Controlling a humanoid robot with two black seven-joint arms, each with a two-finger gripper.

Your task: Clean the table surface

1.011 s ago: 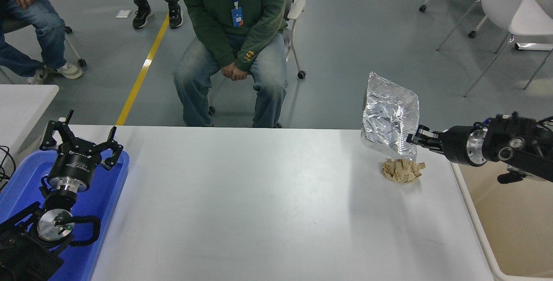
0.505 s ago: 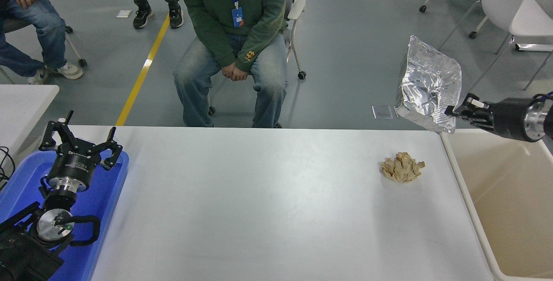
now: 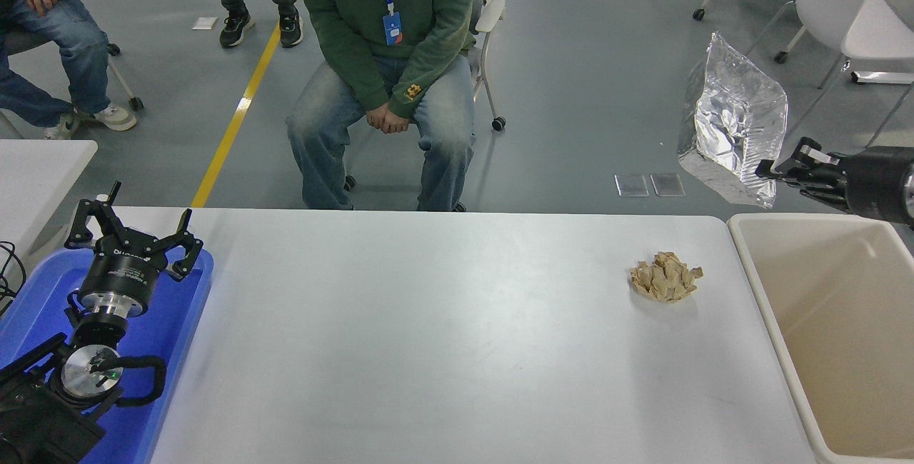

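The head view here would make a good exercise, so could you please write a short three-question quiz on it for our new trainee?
1. True or false: the right gripper holds the silver foil bag in the air, clear of the table surface.
2. Where does the crumpled ball of tan paper lie?
A. in the beige bin
B. on the table surface
C. on the blue tray
3. Fill in: the left gripper is parked over the blue ____.

Key: 1 true; 2 B; 3 tray.
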